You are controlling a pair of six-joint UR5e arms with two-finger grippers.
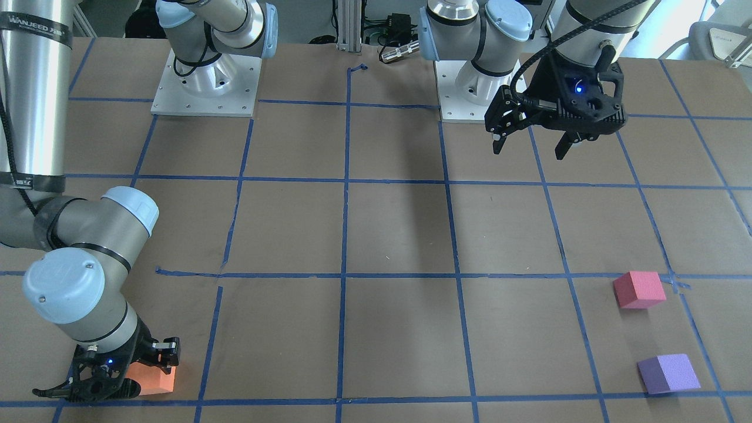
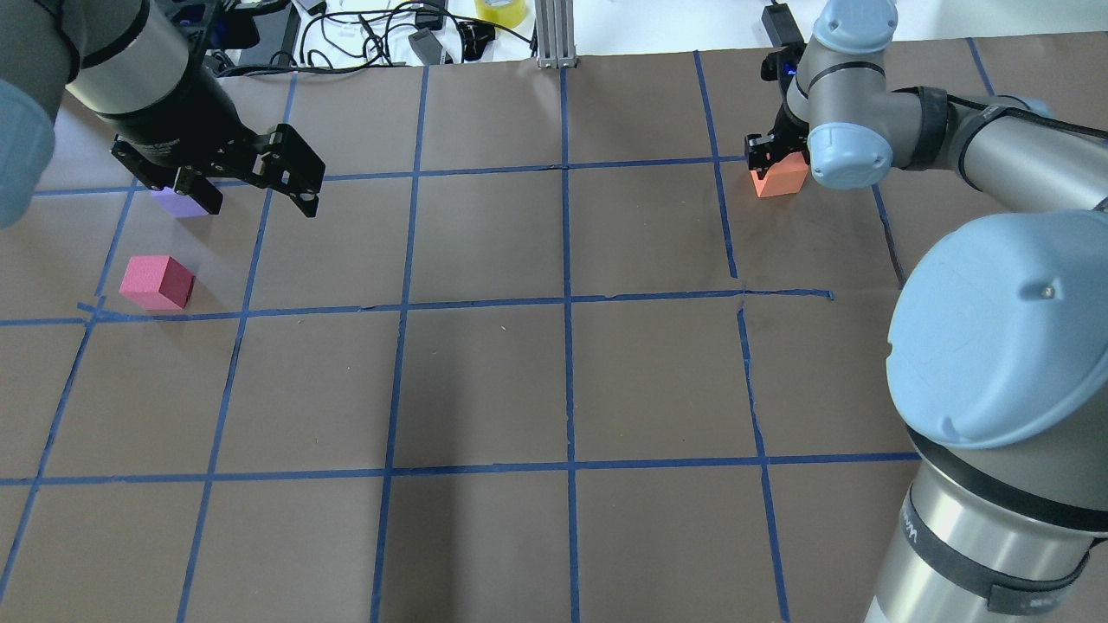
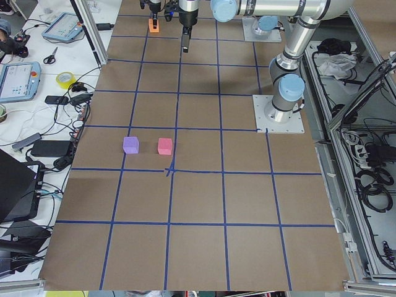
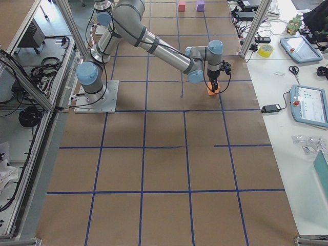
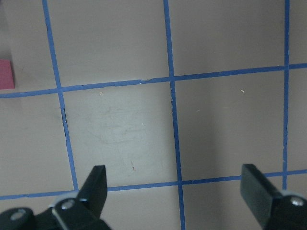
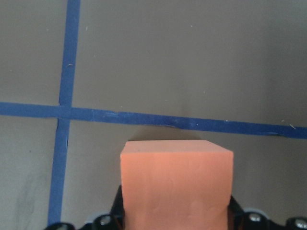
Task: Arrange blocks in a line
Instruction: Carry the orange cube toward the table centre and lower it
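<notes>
The orange block (image 1: 154, 379) sits near the table's far edge on my right and fills the lower middle of the right wrist view (image 6: 176, 184). My right gripper (image 2: 779, 166) is shut on it, low at the table. The pinkish-red block (image 2: 156, 281) and the purple block (image 1: 668, 373) lie a little apart on the left side. My left gripper (image 2: 260, 206) is open and empty and hangs above the table. In the overhead view it partly hides the purple block (image 2: 177, 206). The left wrist view shows the open left gripper (image 5: 175, 191) over bare paper, with the pinkish-red block (image 5: 5, 74) at its left edge.
Blue tape lines (image 2: 567, 298) mark a grid on the brown paper table. The two arm base plates (image 1: 205, 88) (image 1: 470, 97) stand at the robot's side. Cables and a yellow tape roll (image 2: 500, 10) lie beyond the far edge.
</notes>
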